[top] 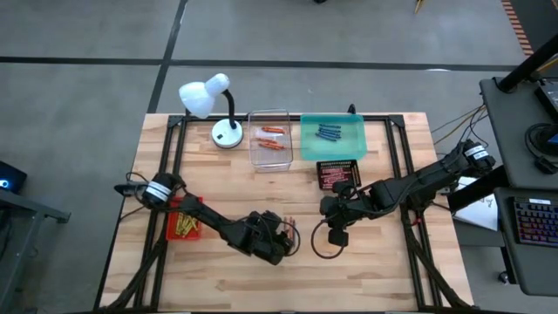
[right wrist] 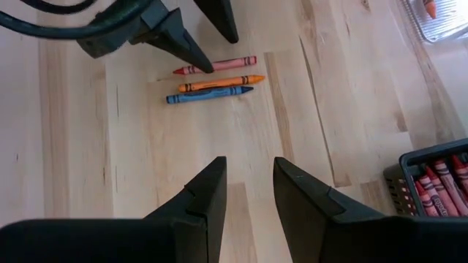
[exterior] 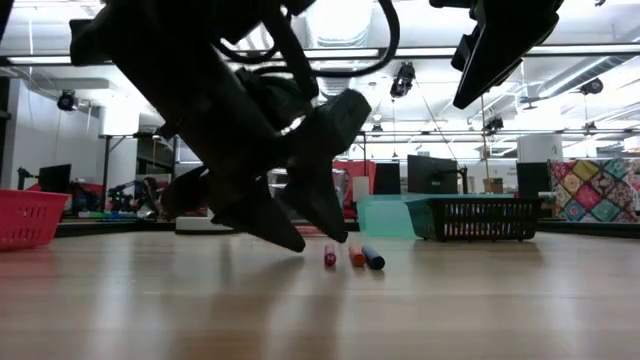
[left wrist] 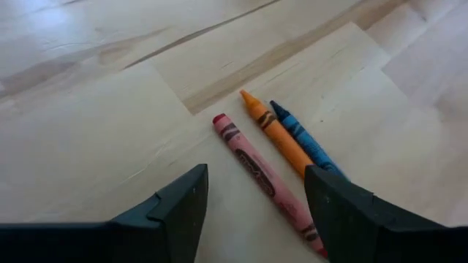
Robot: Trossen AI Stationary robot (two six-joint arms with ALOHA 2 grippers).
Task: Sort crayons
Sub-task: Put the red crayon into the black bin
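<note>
While my left gripper (left wrist: 252, 212) hangs wide open and empty over the red crayon (left wrist: 265, 174), my right gripper (right wrist: 248, 183) waits at three o'clock, parted, holding nothing.

Right pincer (right wrist: 248, 186): fingers apart, above bare wooden table (right wrist: 73, 146). Ahead, three loose crayons lie parallel, close together: red crayon (right wrist: 216, 66), orange crayon (right wrist: 221, 82), blue crayon (right wrist: 208, 94). Left pincer (right wrist: 201, 33) tips sit at the red one. Black tray (right wrist: 431, 183) holds red crayons.
</note>
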